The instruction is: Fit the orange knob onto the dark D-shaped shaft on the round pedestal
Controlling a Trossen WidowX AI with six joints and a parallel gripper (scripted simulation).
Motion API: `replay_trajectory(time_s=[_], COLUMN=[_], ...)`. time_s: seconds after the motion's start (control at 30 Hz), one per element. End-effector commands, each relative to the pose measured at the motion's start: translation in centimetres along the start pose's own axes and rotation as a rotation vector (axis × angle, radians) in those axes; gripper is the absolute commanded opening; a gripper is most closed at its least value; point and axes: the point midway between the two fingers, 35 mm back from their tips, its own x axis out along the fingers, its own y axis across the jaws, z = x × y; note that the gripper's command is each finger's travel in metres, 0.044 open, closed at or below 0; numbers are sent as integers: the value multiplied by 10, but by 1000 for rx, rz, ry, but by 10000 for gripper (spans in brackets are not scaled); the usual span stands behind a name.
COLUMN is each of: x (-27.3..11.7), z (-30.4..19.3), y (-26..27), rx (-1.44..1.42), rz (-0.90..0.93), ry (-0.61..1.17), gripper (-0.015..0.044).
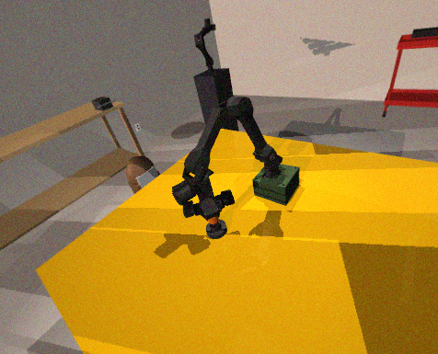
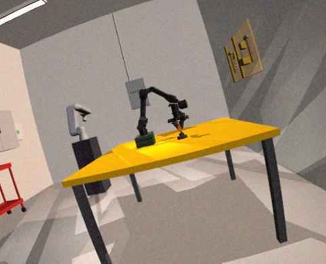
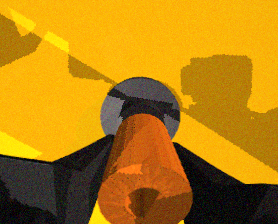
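Observation:
The orange knob point(image 1: 213, 221) point(image 2: 179, 127) point(image 3: 145, 162) is a tapered-looking cylinder with a hole in its near end in the wrist view. My gripper point(image 1: 212, 217) point(image 2: 179, 123) point(image 3: 142, 144) is shut on it, one dark finger on each side. The round grey pedestal point(image 1: 216, 232) point(image 2: 182, 137) point(image 3: 145, 87) stands on the table directly below the knob. A dark part shows between the knob's lower end and the pedestal's disc, so the knob is not against the disc. Whether the shaft's tip is inside the hole is hidden, as is its flat side.
The arm's green base block point(image 1: 276, 184) point(image 2: 145, 140) stands on the yellow table point(image 1: 203, 297) point(image 2: 199, 148), behind and to the right of the pedestal in the top view. Shadows of the arm fall across the table around the pedestal.

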Motion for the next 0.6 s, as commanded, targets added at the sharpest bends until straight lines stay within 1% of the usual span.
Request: replay_trajectory(time_s=[0.0, 0.57], x=[2, 3], z=[-1, -1], y=[1, 0], rx=[-83, -83], rz=[-1, -1], ry=[2, 3], gripper=[0, 0])
